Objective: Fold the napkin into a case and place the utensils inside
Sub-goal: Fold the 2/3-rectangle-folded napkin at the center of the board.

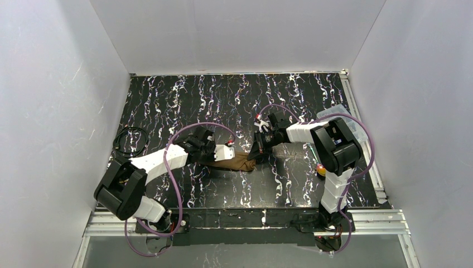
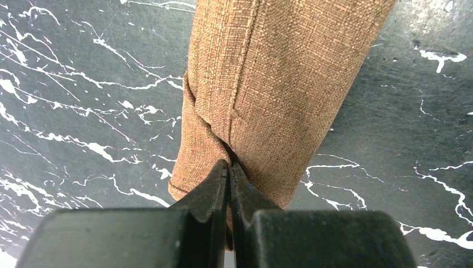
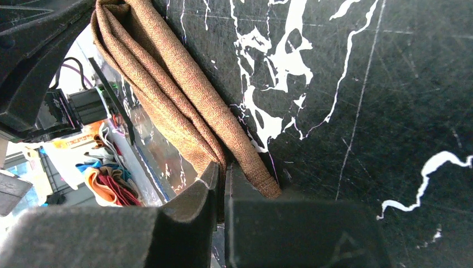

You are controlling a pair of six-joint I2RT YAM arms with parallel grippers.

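Top view: the napkin (image 1: pixel 239 163), folded down to a narrow brown strip, lies at the middle of the frame on the dark marbled surface (image 1: pixel 184 95). The left gripper (image 1: pixel 227 152) sits at its left end and the right gripper (image 1: pixel 257 152) at its right end. A clear plastic box (image 1: pixel 334 113) stands at the upper right. A small red-orange thing (image 1: pixel 322 170) beside the right arm may be the utensils, but it is too small to tell.

Left wrist view: the left gripper (image 2: pixel 230 167) is pinched closed on the near end of the napkin (image 2: pixel 268 72), where a crease runs in. The strip stretches to the top of the frame, flat on the surface (image 2: pixel 83 84).

Right wrist view: the right gripper (image 3: pixel 220 173) is nearly closed, nipping the stacked layers of the napkin (image 3: pixel 167 84), which run to the upper left.

The folding step looks to be in hand, and no utensils are inside. The next move calls for both arms working together so the layers stay aligned.
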